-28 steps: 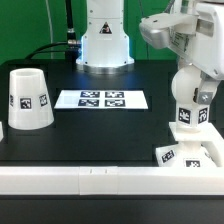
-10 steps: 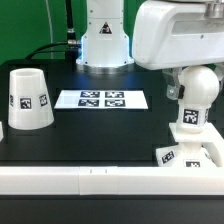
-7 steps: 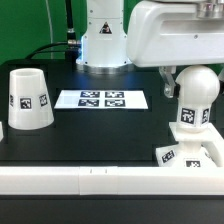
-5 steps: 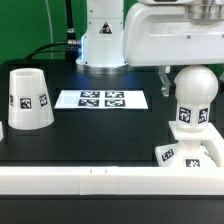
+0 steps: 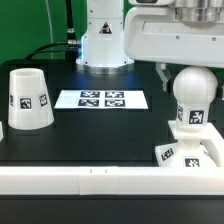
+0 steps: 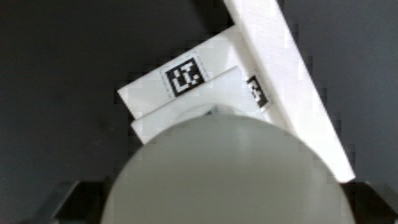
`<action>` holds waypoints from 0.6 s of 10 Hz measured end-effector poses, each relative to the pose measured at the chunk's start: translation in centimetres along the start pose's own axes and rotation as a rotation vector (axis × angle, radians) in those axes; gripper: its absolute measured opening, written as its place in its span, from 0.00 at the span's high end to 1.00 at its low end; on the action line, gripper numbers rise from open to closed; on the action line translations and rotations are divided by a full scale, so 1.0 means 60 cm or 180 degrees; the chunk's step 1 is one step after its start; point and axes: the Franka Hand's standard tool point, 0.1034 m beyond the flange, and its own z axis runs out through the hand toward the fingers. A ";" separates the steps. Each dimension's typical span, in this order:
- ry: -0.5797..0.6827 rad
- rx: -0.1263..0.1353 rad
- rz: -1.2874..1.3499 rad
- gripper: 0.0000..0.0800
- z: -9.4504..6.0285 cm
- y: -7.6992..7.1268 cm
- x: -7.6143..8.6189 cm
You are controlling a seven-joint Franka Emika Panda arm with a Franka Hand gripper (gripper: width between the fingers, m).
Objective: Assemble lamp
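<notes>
The rounded white bulb (image 5: 192,100) stands upright on the flat square base (image 5: 190,152) at the exterior view's right, by the front rail. My gripper (image 5: 189,88) comes down over the bulb from the big white arm link above, with one finger (image 5: 164,73) showing beside it. In the wrist view the bulb (image 6: 222,170) fills the space between the dark fingers (image 6: 64,205) of my gripper (image 6: 217,208), and the tagged base (image 6: 192,92) lies below it. The jaws look shut on the bulb. The cone shade (image 5: 28,98) stands alone at the exterior view's left.
The marker board (image 5: 101,99) lies flat mid-table. The arm's white pedestal (image 5: 104,42) stands at the back centre. A white rail (image 5: 90,181) runs along the table's front edge and also shows in the wrist view (image 6: 285,80).
The arm has swung round above the bulb, its big white link now covering the upper right. The bulb's tag has shifted a little to the left, so the bulb has turned on the base.
</notes>
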 end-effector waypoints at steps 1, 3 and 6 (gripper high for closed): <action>-0.0017 0.0019 0.0350 0.28 0.000 -0.001 -0.001; -0.0063 0.0069 0.0894 0.28 0.001 -0.002 -0.001; -0.0069 0.0080 0.1166 0.18 0.001 -0.006 -0.003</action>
